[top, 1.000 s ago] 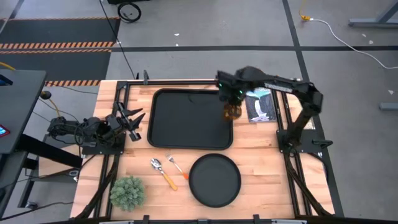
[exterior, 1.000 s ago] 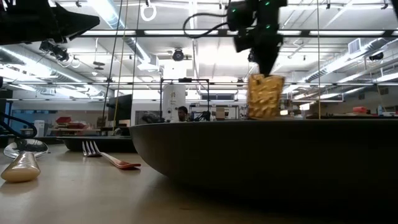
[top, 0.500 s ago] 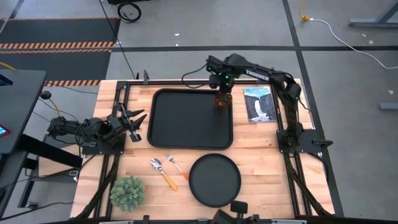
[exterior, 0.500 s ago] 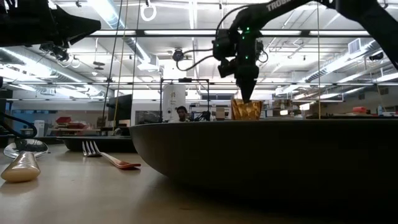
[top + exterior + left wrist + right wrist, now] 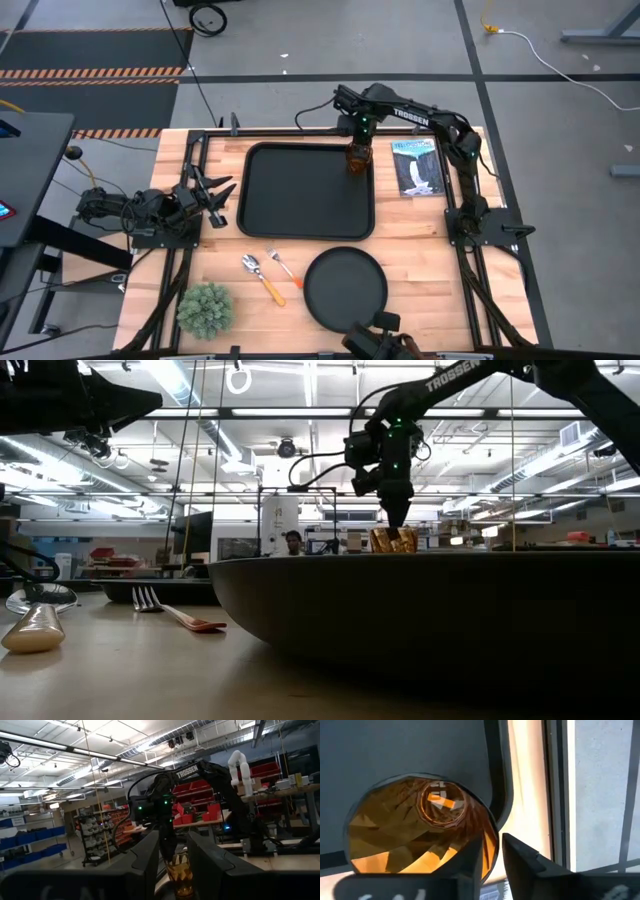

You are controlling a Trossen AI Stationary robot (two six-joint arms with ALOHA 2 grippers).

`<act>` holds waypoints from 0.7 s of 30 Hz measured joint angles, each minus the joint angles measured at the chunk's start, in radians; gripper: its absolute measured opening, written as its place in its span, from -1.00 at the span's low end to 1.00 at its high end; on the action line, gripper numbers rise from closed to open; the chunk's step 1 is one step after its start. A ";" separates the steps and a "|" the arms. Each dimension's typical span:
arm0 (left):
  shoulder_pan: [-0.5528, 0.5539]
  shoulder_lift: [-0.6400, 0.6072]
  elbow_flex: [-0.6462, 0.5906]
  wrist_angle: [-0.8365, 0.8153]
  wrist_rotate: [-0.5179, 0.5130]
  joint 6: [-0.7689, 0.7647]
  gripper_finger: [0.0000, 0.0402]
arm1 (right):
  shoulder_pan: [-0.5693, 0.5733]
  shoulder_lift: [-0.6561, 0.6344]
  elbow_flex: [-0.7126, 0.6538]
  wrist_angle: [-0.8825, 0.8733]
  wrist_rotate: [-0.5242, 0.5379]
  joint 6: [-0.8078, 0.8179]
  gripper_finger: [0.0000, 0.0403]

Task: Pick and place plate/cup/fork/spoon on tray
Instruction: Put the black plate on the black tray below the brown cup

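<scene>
The amber cup (image 5: pixel 357 161) is upright over the far right corner of the black tray (image 5: pixel 300 215), and my right gripper (image 5: pixel 358 142) is opening to let go of it from above. In the low view the cup (image 5: pixel 394 540) is low behind the plate's rim, so its base is hidden. The round black plate (image 5: pixel 345 288) lies on the table near the front edge. The spoon (image 5: pixel 256 270) and the fork (image 5: pixel 283 268) lie on the table to the plate's left. My left gripper (image 5: pixel 214 190) is open and empty at the table's left edge. My right gripper is partly open around the cup's rim wall (image 5: pixel 493 845) on one side, with one finger (image 5: pixel 470 867) inside the cup and the other (image 5: pixel 522 865) outside. The fingers point down from above. The cup stays upright below them; I cannot tell whether its base rests on the tray.
A booklet (image 5: pixel 418 168) lies on the table right of the tray. A green plant ball (image 5: pixel 205 308) sits at the near left corner. In the low view the plate (image 5: pixel 420 610) fills the foreground and hides the tray's floor.
My right gripper has carried the cup from the tray's right edge toward the far edge and a little left, to the tray's far right corner, and has gone down. The cup has stayed upright.
</scene>
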 joint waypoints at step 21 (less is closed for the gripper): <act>0.000 0.000 0.000 -0.013 -0.003 -0.059 -0.45 | 0.233 -0.120 0.000 0.133 -0.091 0.060 -0.41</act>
